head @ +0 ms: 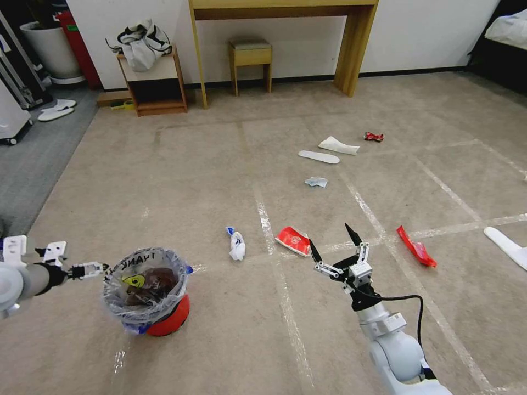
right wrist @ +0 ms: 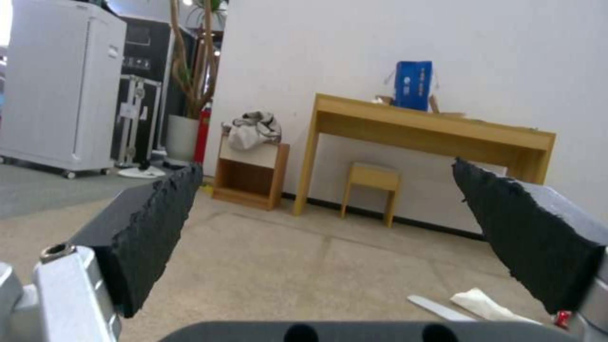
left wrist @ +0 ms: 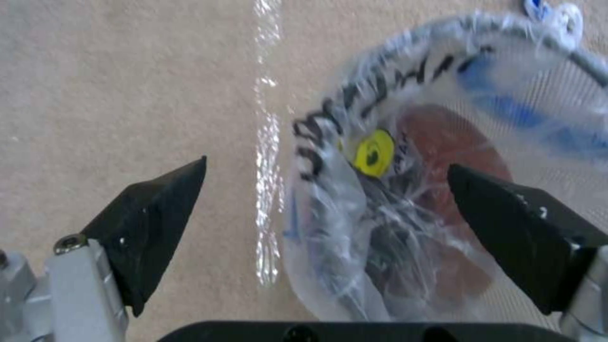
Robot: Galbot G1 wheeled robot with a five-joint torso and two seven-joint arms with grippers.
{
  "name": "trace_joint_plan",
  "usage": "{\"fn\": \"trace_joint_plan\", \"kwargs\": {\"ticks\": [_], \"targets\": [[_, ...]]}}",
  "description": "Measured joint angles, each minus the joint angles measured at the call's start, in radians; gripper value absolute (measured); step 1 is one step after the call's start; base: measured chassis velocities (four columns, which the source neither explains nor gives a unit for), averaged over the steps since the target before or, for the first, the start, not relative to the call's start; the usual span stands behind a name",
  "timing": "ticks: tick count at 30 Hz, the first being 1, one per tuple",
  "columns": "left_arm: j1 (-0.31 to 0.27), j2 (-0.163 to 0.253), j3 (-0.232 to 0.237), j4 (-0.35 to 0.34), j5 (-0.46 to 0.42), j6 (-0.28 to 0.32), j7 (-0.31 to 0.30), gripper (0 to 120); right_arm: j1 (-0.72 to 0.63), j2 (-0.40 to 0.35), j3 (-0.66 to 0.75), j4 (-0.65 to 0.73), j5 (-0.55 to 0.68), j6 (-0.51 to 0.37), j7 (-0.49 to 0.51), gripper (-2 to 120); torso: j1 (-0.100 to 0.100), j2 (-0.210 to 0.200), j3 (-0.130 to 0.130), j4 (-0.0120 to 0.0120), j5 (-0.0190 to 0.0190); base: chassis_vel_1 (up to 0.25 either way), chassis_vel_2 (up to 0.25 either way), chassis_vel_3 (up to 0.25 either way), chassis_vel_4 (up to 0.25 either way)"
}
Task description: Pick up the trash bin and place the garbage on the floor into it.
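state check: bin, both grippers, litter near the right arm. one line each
trash bin: upright on the floor, bag-lined, something dark already inside
left gripper: open, straddling the bin's near rim, not gripping
right gripper: open, raised, holding nothing
red-and-white carton: lying on the floor
white-blue wrapper: crumpled on the floor
red wrapper: flat on the floor

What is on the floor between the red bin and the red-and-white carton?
In the head view, a white-blue wrapper lies on the carpet between the bin and the carton.
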Motion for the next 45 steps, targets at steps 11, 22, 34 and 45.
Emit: {"fn": "trace_joint_plan", "kwargs": {"ticks": [11,22,34,45], "targets": [[-0.046,-0.049,0.083,0.021,0.040,-0.001,-0.024,100,-0.026,-0.004,0.011,0.021,-0.003,0.006,-0.003,100,0.000,0.000,0.000,-0.0001,0.0000,0.000,0.000,0.000,0.000],[-0.189,-0.077,0.207,0.122,0.027,-0.002,-0.038,100,-0.029,-0.006,0.014,0.026,-0.003,0.007,-0.004,100,0.000,0.000,0.000,-0.0001,-0.0001,0.000,0.000,0.000,0.000],[-0.389,-0.124,0.373,0.198,-0.050,-0.002,-0.090,100,-0.042,0.004,0.019,0.024,-0.007,0.017,-0.006,100,0.000,0.000,0.000,0.0000,0.0000,0.000,0.000,0.000,0.000],[-0.456,-0.162,0.441,0.275,-0.057,-0.002,-0.097,100,-0.044,0.001,0.020,0.015,-0.007,0.022,-0.008,100,0.000,0.000,0.000,0.0001,0.0000,0.000,0.000,0.000,0.000]]}}
